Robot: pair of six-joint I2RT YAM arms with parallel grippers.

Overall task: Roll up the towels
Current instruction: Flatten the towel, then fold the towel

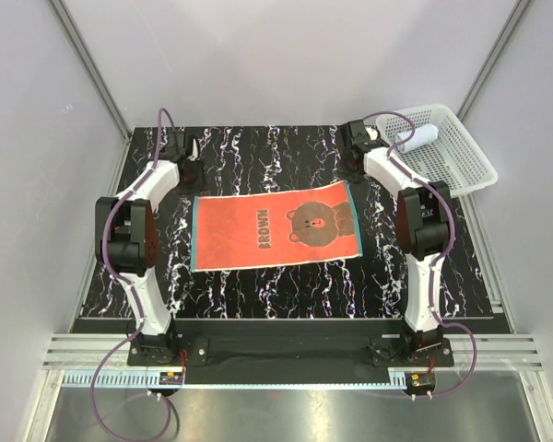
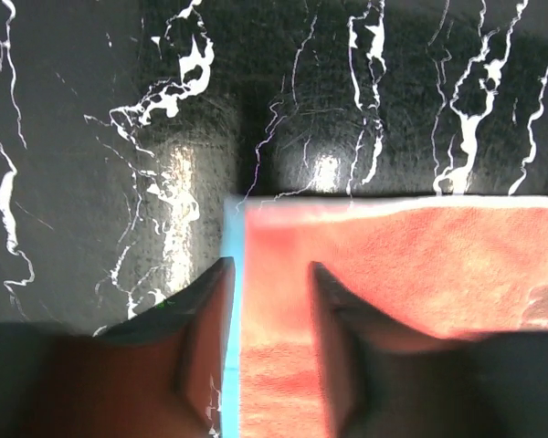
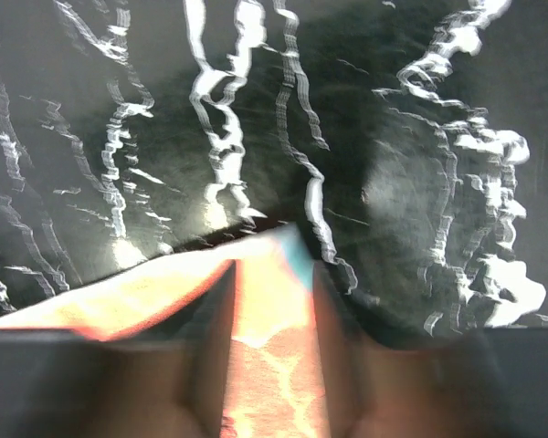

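1. Black marble table (image 1: 258, 152): we see the orange-red towel (image 1: 267, 226) spread flat mid-table.
2. White mesh basket (image 1: 465, 161), far right, holds the rolled white towel (image 1: 417, 138).
3. We've got the left gripper (image 2: 270, 265) and right gripper (image 3: 272, 265) with fingers parted over the orange-red towel's far corners, gripping nothing.

Orange-red towel (image 2: 411, 274) cut off by the left wrist view's right and bottom edges, its corner motion-blurred in the right wrist view, rolled white towel (image 1: 417, 137) in the mesh basket (image 1: 465, 157) partly hidden behind the right arm (image 1: 422, 221)
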